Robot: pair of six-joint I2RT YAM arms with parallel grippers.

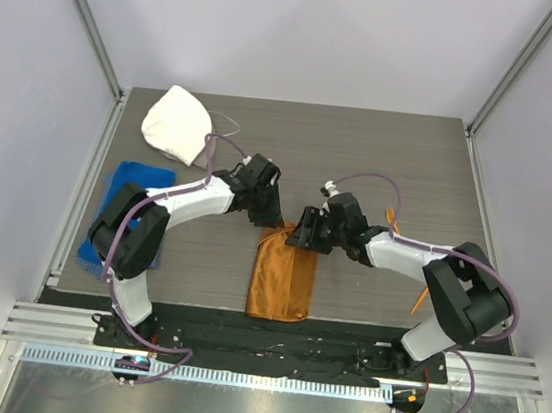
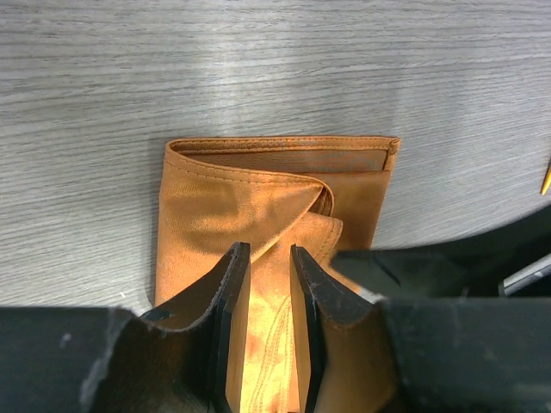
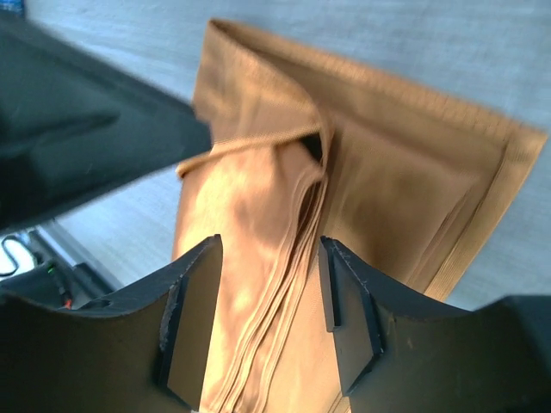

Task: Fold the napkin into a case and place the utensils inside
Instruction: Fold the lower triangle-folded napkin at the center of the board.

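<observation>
The rust-orange napkin [image 1: 282, 283] lies folded into a narrow layered strip at the table's near middle. My left gripper [image 1: 276, 222] is at its far end, its jaws narrowly apart and astride a raised fold of the cloth [image 2: 250, 198]. My right gripper [image 1: 304, 238] is beside it, open, with its jaws astride the stacked layer edges [image 3: 284, 258] without pinching them. A pocket gapes between the layers [image 3: 312, 146]. One thin orange utensil [image 1: 392, 219] lies behind the right arm and another [image 1: 415, 302] near the right edge. I cannot tell which is the fork and which the spoon.
A blue towel [image 1: 132, 189] lies at the left edge under the left arm. A white rounded cloth cap [image 1: 177, 124] sits at the back left. The two grippers are almost touching over the napkin. The left gripper's body [image 3: 77, 146] fills the upper left of the right wrist view.
</observation>
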